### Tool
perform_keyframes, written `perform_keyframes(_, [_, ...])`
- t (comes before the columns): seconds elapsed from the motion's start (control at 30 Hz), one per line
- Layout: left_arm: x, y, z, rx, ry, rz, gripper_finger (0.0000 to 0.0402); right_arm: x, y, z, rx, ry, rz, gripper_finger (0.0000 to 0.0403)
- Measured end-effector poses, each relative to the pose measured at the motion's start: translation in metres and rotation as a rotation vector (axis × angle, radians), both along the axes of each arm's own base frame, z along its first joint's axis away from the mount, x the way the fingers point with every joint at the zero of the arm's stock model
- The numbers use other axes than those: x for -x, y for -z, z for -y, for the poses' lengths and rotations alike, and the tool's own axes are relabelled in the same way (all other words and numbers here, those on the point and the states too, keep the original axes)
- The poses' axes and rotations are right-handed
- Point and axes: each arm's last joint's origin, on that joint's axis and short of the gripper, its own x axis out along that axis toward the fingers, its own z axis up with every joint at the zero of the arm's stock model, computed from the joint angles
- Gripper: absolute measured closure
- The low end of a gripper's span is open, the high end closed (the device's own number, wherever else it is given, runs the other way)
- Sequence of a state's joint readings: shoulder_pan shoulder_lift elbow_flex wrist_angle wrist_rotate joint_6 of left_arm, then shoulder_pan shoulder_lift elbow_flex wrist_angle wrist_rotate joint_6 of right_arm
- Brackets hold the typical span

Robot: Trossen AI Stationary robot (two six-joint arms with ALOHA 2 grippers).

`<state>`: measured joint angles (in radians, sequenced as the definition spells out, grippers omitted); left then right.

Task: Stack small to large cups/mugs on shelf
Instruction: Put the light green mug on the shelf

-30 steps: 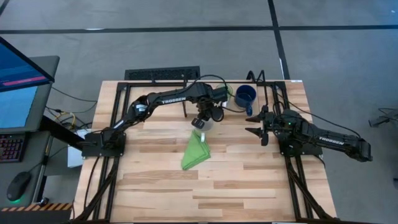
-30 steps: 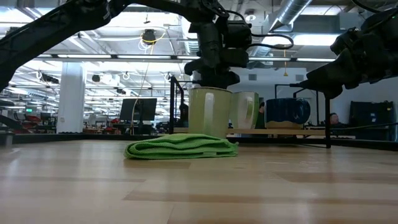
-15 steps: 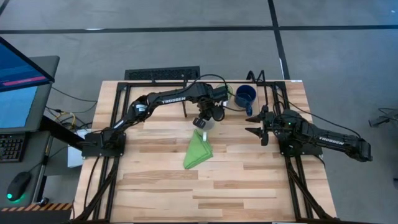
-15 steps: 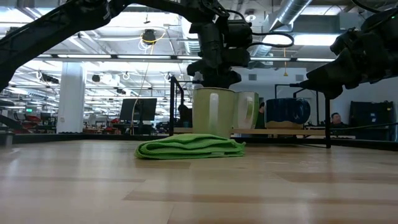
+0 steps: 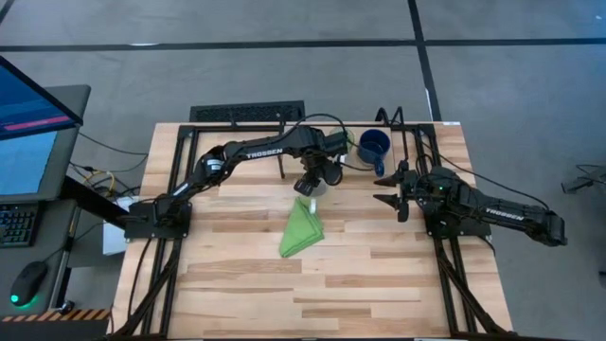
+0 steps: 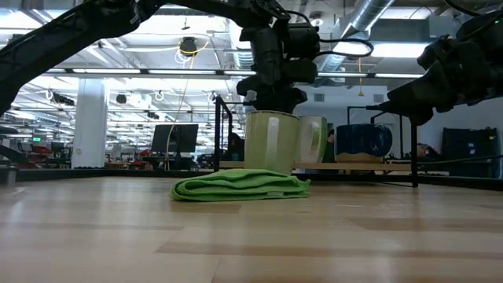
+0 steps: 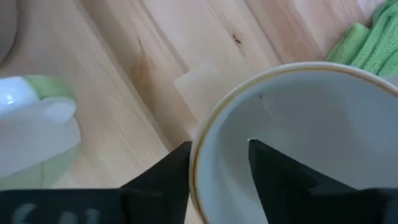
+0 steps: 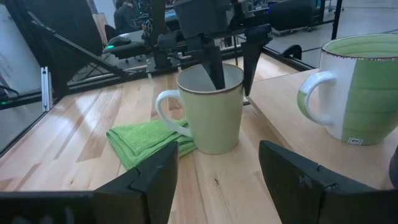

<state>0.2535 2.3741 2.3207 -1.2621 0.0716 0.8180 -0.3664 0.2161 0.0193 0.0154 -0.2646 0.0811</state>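
You've got the folded green cloth [image 6: 240,185] nearest the low camera, lying flat on the surface [image 5: 312,284], and it's no part of the job. Just behind it stands the pale mug [image 8: 210,109], upright on the surface, touching or nearly touching the cloth's far edge. Your left end effector [image 8: 231,70] is right over it, one finger inside the rim and one outside, straddling the wall with the fingers parted and daylight showing beside them, so I'd judge the mug is standing on its own. Over on the right, your right end effector [image 5: 390,188] waits above the surface with its fingers [image 8: 137,186] spread wide and nothing between them.

Farther back, on the raised shelf [image 8: 292,140], the green-and-white mug [image 8: 350,87] stands upright, and beyond it the dark blue mug [image 5: 373,147] sits at the far right, apart from it. So, as I read it, no mug is nested in another yet. The pale mug is off the shelf, and the whole stack is yet to be built.
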Motion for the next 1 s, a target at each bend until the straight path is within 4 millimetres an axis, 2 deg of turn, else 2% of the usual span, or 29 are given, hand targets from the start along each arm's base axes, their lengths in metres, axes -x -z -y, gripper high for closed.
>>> perform_keyframes(0.13, [0.000,-0.005,-0.001,-0.004,-0.006,0.013,0.0236,0.000,0.000,0.000,0.000,0.000,0.000,0.0157])
perform_keyframes(0.37, [0.003,-0.020,0.000,-0.025,-0.015,0.045,0.0235,0.000,0.000,0.000,0.000,0.000,0.000,0.0157])
perform_keyframes(0.57, [0.014,-0.029,0.000,-0.069,-0.072,-0.021,0.0235,0.000,0.000,0.000,0.000,0.000,0.000,0.0157])
perform_keyframes(0.8, [0.029,-0.066,0.001,-0.072,-0.110,0.074,0.0236,0.000,0.000,0.000,0.000,0.000,0.000,0.0157])
perform_keyframes(1.0, [0.059,-0.123,0.009,-0.054,-0.157,0.217,0.0236,0.000,0.000,0.000,-0.022,0.004,0.002,0.0157])
